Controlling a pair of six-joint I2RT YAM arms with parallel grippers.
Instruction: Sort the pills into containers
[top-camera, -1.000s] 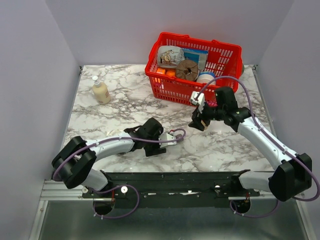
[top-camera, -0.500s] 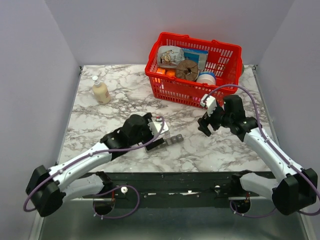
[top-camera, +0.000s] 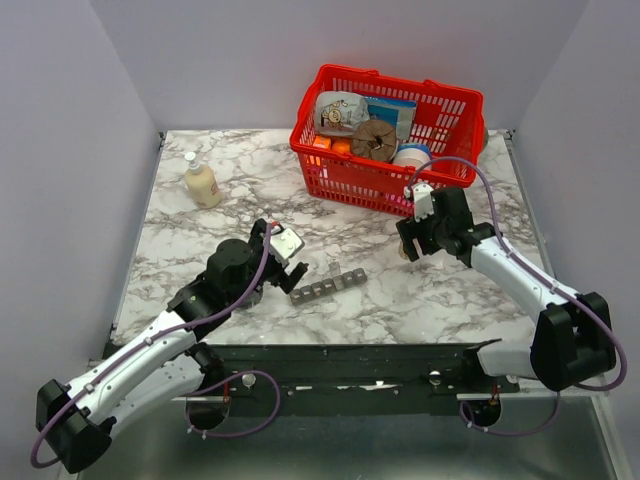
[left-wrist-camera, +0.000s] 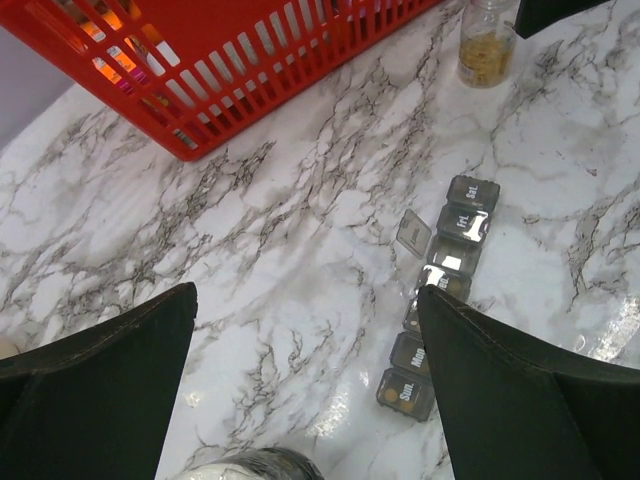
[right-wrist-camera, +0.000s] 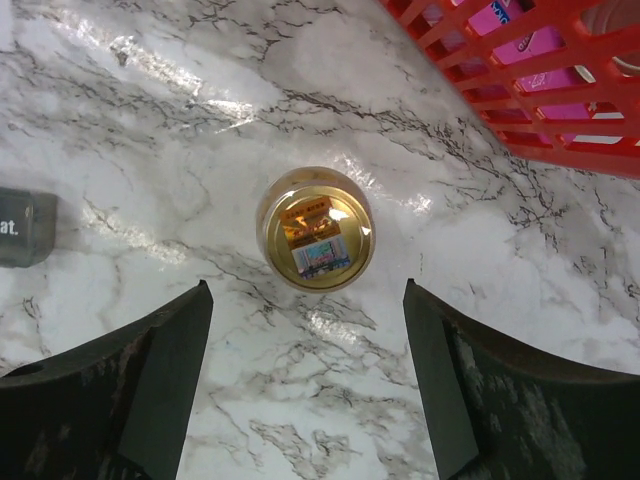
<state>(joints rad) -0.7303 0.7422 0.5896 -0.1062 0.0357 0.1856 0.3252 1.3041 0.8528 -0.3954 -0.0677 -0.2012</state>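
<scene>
Left end effector (top-camera: 292, 270): nearest to me, well above the counter (top-camera: 200, 225). In its wrist view I see its fingers (left-wrist-camera: 100, 390) spread wide apart and holding nothing.
Pill organiser (top-camera: 327, 287): just right of that end effector, flat on the counter, a dark grey row running diagonally away to the right. One lid near the middle stands open.
Organiser writing: from the left wrist I read "Sun." and "Mon" at the near end and "Fri." and "Sat." at the far end. The middle lids glare too much to read.
Right end effector (top-camera: 410, 243): further back and to the right, pointed down, fingers (right-wrist-camera: 150, 380) apart and gripping nothing.
Pill bottle (right-wrist-camera: 316, 228): upright on the counter just ahead of those open fingers, touched by neither. It stands well apart from the organiser's "Sat." end.
Pills (left-wrist-camera: 485, 60): a tan mass in the bottle's lower part.
Bottle label: a small coloured label shows, but its print is too small for me to read.
Pump bottle (top-camera: 201, 183): cream, far left; I can read no writing on it.
Red mesh basket (top-camera: 350, 180): at the back, full of packages I cannot read.
Change: half a second ago my left end effector covered the organiser's near end. Now it sits off to the left and the whole row shows. The right one has shifted and come lower.
</scene>
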